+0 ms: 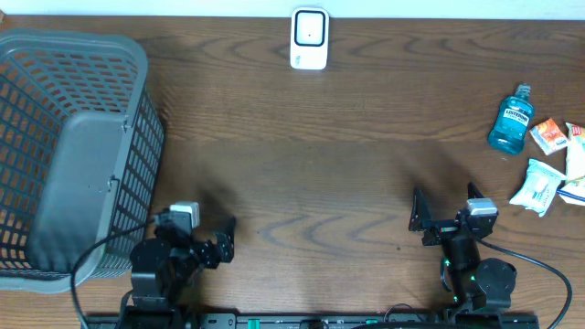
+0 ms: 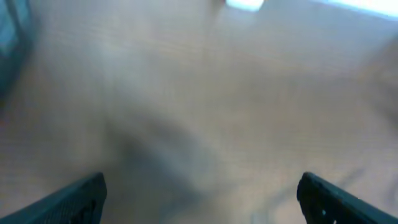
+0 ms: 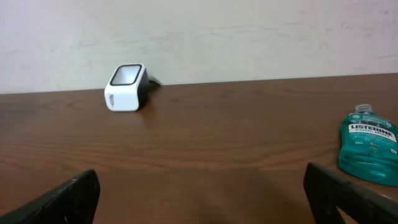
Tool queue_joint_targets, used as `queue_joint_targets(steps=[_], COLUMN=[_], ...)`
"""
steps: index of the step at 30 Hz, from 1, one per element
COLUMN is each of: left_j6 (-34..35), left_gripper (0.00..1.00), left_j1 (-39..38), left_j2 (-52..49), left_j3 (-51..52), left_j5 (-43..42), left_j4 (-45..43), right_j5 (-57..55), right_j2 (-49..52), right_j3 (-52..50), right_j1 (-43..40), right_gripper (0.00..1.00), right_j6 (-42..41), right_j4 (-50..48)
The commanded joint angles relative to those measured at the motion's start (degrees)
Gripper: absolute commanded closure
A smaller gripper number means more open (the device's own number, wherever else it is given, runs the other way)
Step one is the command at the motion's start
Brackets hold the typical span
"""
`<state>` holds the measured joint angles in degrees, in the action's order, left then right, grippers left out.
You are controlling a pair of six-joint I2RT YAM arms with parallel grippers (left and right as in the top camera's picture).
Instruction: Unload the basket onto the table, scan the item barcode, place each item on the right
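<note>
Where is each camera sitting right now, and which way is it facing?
Overhead: above the table, looking straight down on basket, scanner and mouthwash bottle; both arms at the near edge, left gripper and right gripper open.
Left wrist: low, facing across the table, blurred; left fingers in the bottom corners.
Right wrist: low, facing the far wall; right fingers in the bottom corners.
Shared: overhead and right wrist both show scanner and mouthwash bottle.

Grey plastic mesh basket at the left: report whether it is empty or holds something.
Empty. The overhead view looks down into the grey plastic mesh basket and shows only its bare solid floor and lattice walls.
</note>
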<state>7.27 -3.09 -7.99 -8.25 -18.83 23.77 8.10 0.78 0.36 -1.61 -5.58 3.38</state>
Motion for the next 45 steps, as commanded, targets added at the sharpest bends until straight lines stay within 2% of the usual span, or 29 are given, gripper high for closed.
queue_joint_targets(steps=[1,5,8,13,20,25,27,45], left_j6=[-6.29,-14.29,-14.34,-14.29,-8.87,-8.39,-5.44,-5.46], left_gripper=[0.02,0.02,0.02,0.02,0.02,0.02,0.02,0.02], left_j1=[0.17,0.2,0.17,0.17,0.17,0.17,0.17,0.2], left_j2=[2.71,6.29,7.85,7.89,7.89,7.89,7.89,7.91], left_j3=[2.6,3.54,4.0,8.07,8.04,8.04,8.04,8.04], left_j5=[1.57,2.03,6.21,10.45,13.9,14.69,16.98,16.72], left_j4=[-5.86,-9.11,-10.62,-20.44,-19.96,-19.82,-19.63,-19.82], right_j5=[-0.48,-0.48,-0.48,-0.48,-0.48,-0.48,-0.48,-0.48], right_j2=[-0.22,-0.22,-0.22,-0.22,-0.22,-0.22,-0.22,-0.22], right_j3=[-0.04,-0.04,-0.04,-0.04,-0.04,-0.04,-0.04,-0.04], right_j1=[0.52,0.52,0.52,0.52,0.52,0.52,0.52,0.52], right_gripper=[0.01,0.01,0.01,0.01,0.01,0.01,0.01,0.01], right_j6=[0.52,0.52,0.52,0.52,0.52,0.55,0.52,0.52], right_j4=[0.28,0.28,0.28,0.28,0.28,0.28,0.28,0.28])
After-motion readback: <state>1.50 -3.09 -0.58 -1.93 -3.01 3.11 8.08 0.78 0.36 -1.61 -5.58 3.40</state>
